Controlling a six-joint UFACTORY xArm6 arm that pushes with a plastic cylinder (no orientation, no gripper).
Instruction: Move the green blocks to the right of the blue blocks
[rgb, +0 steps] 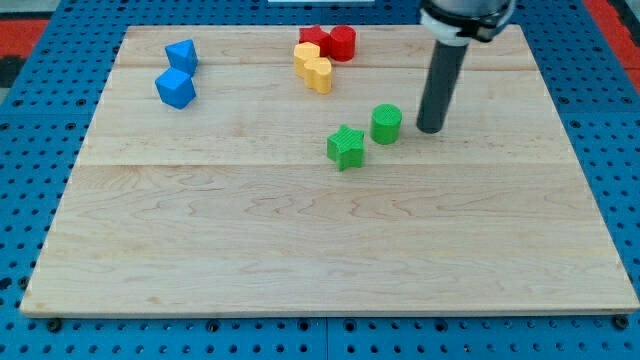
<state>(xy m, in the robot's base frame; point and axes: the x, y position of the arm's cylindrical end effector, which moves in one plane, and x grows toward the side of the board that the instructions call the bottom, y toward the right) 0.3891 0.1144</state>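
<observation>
Two blue blocks sit at the view's top left: a blue wedge-like block and a blue cube just below it. A green cylinder and a green star sit near the board's middle, the star down-left of the cylinder. Both green blocks lie well to the right of the blue ones. My tip rests on the board just right of the green cylinder, with a small gap between them.
Two red blocks, a star-like one and a cylinder, sit at the view's top centre. Two yellow blocks lie just below them. The wooden board rests on a blue pegboard surface.
</observation>
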